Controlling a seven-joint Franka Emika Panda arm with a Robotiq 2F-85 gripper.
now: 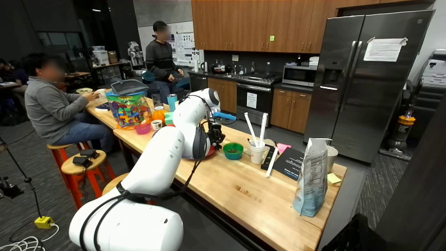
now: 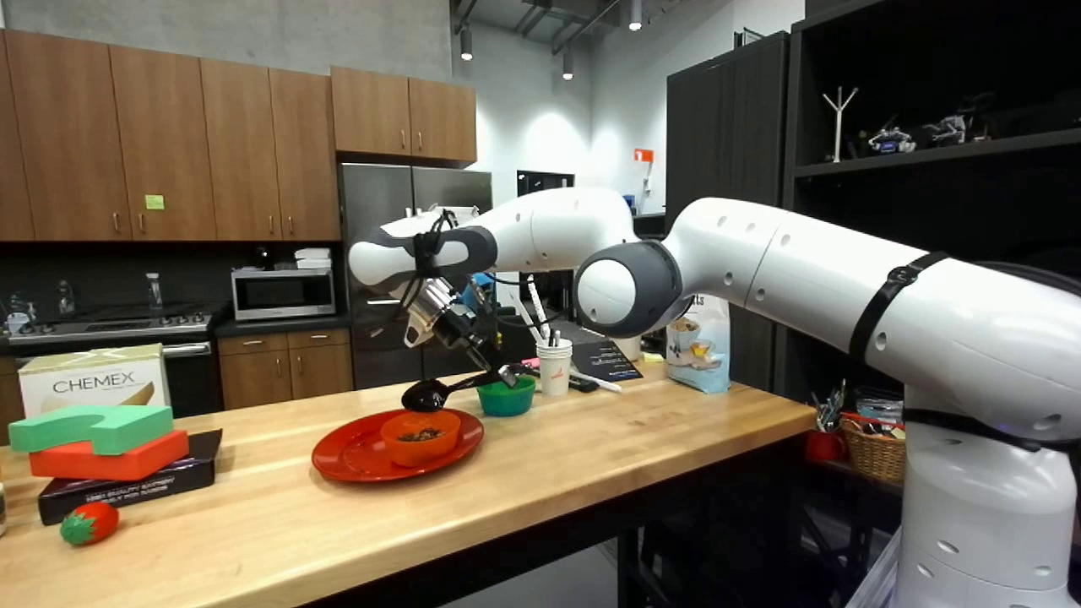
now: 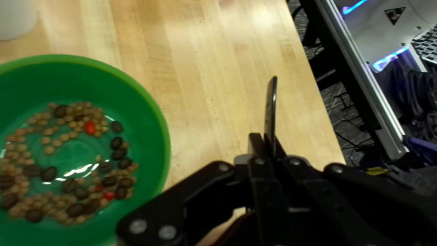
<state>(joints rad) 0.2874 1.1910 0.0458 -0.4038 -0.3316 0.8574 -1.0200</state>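
Observation:
My gripper (image 3: 268, 145) is shut on a black spoon (image 2: 425, 394), whose handle tip sticks up between the fingertips in the wrist view. In an exterior view the spoon's bowl hangs above the far rim of an orange bowl (image 2: 420, 452); I cannot tell if they touch. That orange bowl holds dark bits and rests on a red plate (image 2: 342, 456). Beside it stands a green bowl (image 3: 155, 112), with tan round pieces, dark beans and a few red bits inside. From the wrist, the spoon's scoop is hidden behind the fingers.
A white cup (image 2: 555, 371) with white sticks and pens stands past the green bowl. Farther along are a dark booklet (image 1: 291, 162) and a tall bag (image 1: 312, 177). Stacked foam blocks (image 2: 110, 460), a Chemex box (image 2: 93, 380) and a toy strawberry (image 2: 89, 523) occupy the opposite end. People are nearby.

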